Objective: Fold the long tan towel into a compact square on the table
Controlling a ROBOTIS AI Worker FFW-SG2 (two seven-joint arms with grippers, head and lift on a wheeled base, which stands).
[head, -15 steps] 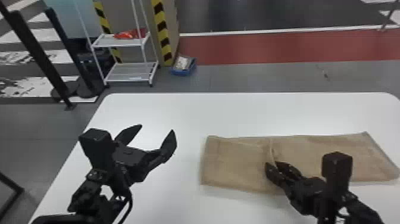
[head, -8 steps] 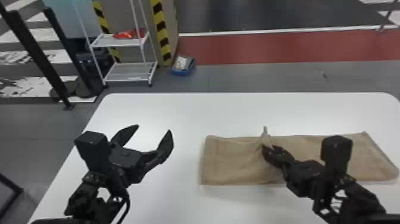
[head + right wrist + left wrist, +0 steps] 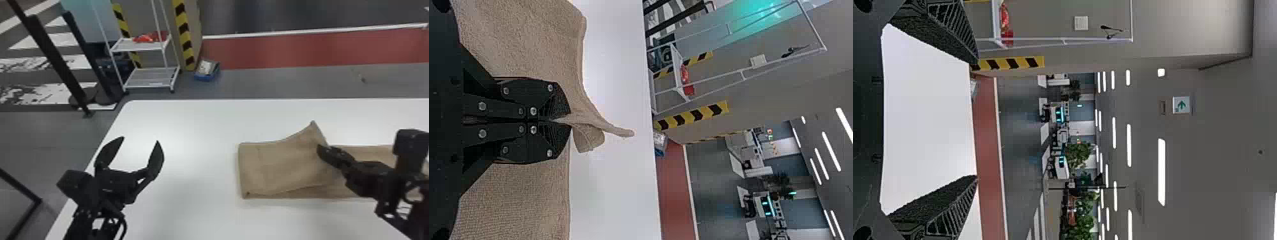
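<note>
Pinching towel (image 3: 287, 166) by raised edge, right gripper (image 3: 323, 151) probably needed low, even carry, squaring before release. Towel lay below, either side, on surface (image 3: 194, 210). Left gripper (image 3: 139, 139) hung spread.

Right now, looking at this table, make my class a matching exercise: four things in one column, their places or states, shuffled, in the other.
Things:
1. Black left gripper
2. Black right gripper
3. Tan cloth towel
4. Small blue container

Places or states:
A. On the gray floor, beyond the table
B. Fingers spread apart, no cloth between them
C. Lying on the white tabletop, partly raised
D. Fingers closed on cloth

Right pairs: 1-B, 2-D, 3-C, 4-A
</note>
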